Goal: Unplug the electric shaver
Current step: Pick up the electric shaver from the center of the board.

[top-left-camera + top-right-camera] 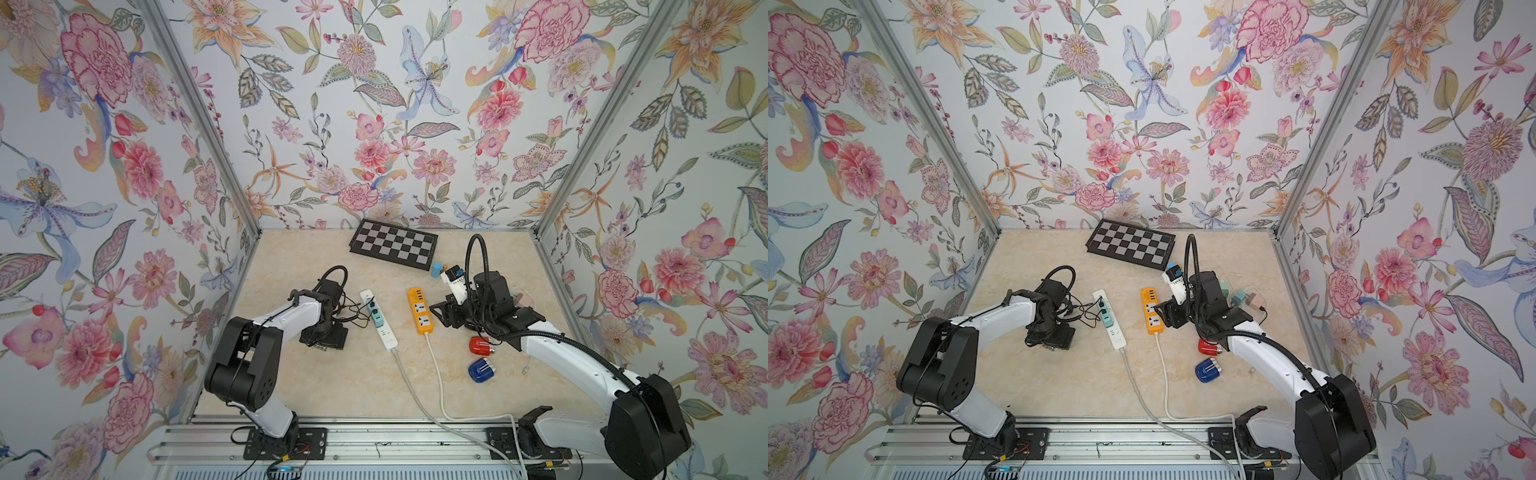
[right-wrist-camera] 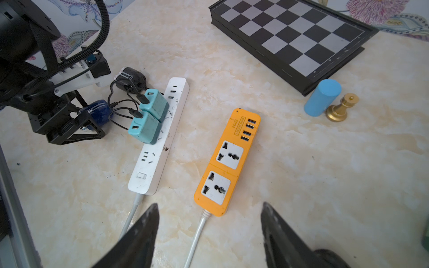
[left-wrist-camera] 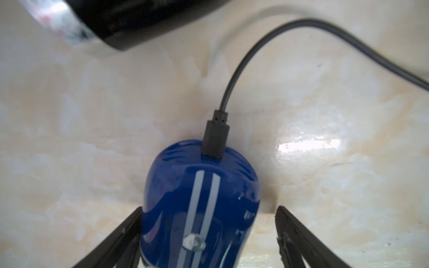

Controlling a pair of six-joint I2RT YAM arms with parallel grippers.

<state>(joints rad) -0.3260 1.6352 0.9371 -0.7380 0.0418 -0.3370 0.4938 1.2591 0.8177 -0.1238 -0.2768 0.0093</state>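
Blue shaver (partly out of frame)

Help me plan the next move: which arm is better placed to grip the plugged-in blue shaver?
Left. The left gripper straddles the blue shaver, black plug seated in its end. The right gripper hangs open by the orange power strip, away from it.

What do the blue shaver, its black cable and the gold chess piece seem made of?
Blue shaver: probably glossy plastic, given its sharp reflections. Black cable: likely matte rubbery sheath, curving softly without shine. Gold chess piece: shiny gold finish, metal or painted plastic, cannot tell.
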